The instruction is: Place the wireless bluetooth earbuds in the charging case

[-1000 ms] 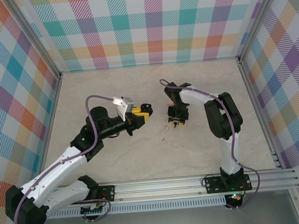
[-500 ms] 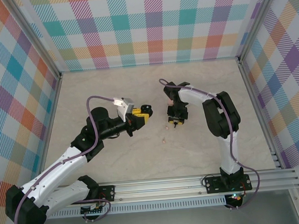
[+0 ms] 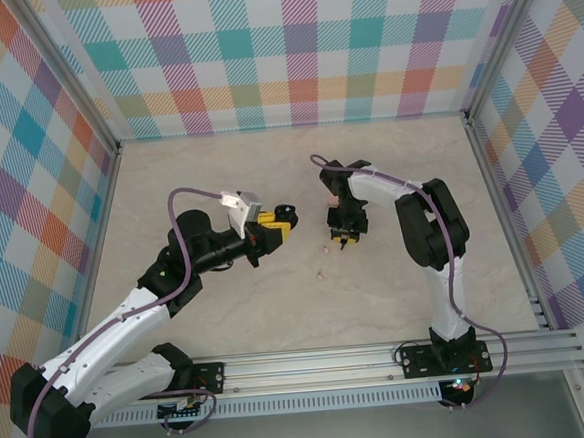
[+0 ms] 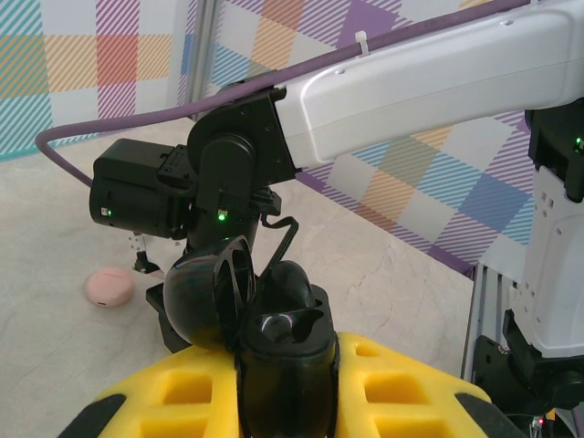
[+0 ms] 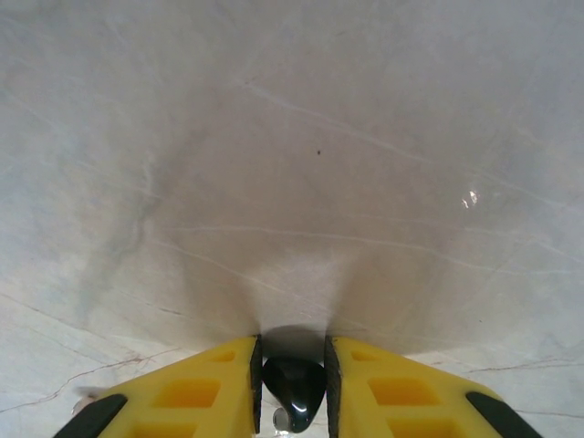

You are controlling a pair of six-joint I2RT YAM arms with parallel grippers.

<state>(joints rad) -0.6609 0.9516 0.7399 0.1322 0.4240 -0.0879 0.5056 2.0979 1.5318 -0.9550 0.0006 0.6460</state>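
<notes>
**Black earbud [image 5: 293,391] pinched low over the tabletop [image 5: 292,137]**

The earbud sits between the yellow fingers of the right hand [image 5: 292,363], which press on both its sides. A pale pink earbud [image 3: 320,273] lies loose nearby (too small to tell its pose). The left hand [image 4: 286,354] is clamped on the black charging case [image 4: 274,306], whose lid is up. A round pink puck [image 4: 109,287] rests beyond it.

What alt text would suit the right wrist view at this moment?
The right end effector pinches a small glossy black earbud between its yellow fingers, close to a pale marbled table.
</notes>
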